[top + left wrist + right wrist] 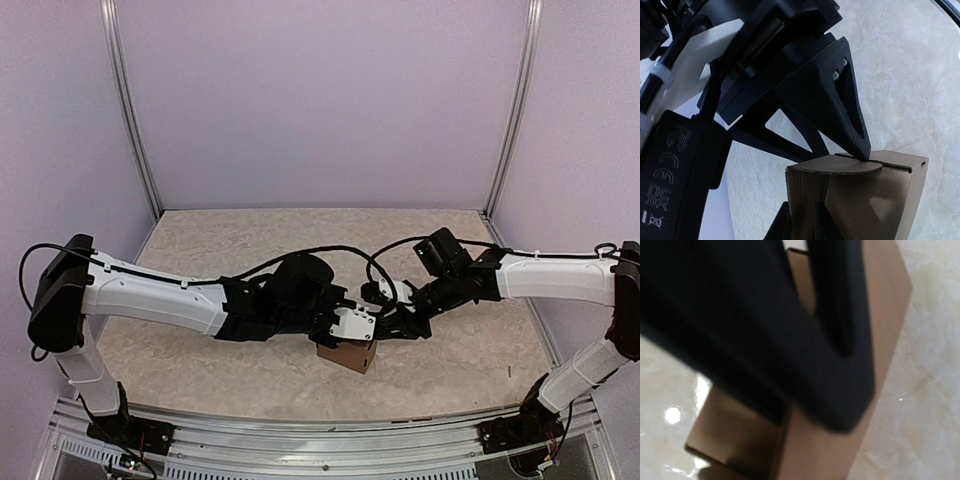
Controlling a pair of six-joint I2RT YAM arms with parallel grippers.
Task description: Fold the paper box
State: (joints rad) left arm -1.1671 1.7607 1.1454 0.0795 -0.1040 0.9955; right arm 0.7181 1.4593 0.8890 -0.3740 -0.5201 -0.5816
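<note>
The rounded tab (850, 166) of the small brown cardboard box (875, 200) is best pressed flat by the right pincer, braced by the left pincer; whether either is closed on it cannot be told.

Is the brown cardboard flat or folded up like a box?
Folded up. The brown cardboard paper box stands as a box with upright walls, a rounded tab lying over its top.

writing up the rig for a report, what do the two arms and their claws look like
Both the left arm and the right arm have white links with black joints and black wrist ends. Thin black cables loop along them. The right claw has black triangular fingers with cut-outs; the housing beside them bears FC, CE and UKCA marks.
</note>
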